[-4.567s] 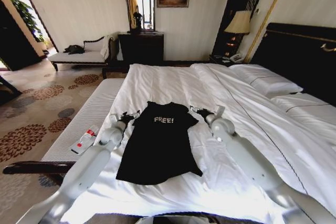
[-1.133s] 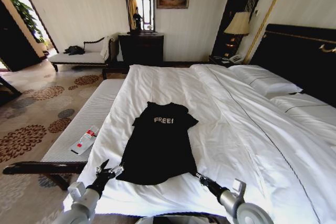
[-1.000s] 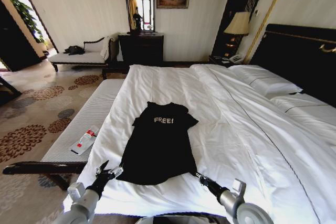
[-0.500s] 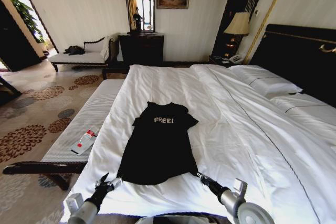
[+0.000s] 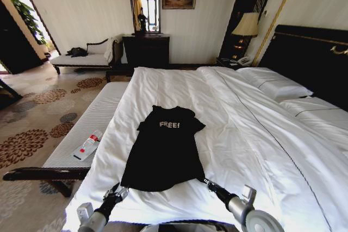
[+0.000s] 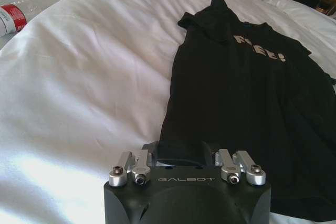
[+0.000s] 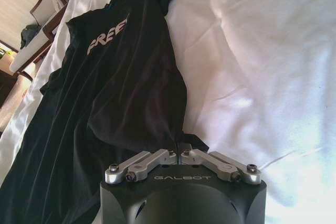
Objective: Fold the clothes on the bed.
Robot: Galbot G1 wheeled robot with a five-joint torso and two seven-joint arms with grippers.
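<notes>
The clothes, a black T-shirt (image 5: 163, 150) with pale "FREE!" lettering, lie flat on the white duvet of the bed (image 5: 239, 129), collar away from me. My right gripper (image 5: 206, 182) is at the shirt's near right hem corner. In the right wrist view its fingertips meet, shut on a pinch of the black cloth (image 7: 131, 93). My left gripper (image 5: 116, 193) is open just off the near left hem corner, on the white duvet, holding nothing. In the left wrist view the shirt (image 6: 247, 98) lies ahead of it.
A pale striped bench (image 5: 81, 134) runs along the bed's left side with a red-labelled bottle (image 5: 87, 145) on it. Pillows (image 5: 274, 86) and the dark headboard (image 5: 310, 58) are at the right. Patterned carpet (image 5: 32, 118) lies to the left.
My left gripper has drawn back and down toward the bed's near edge, and is now only half open. The right gripper has moved back and down to the shirt's near right hem corner; the shirt has kept its place.
</notes>
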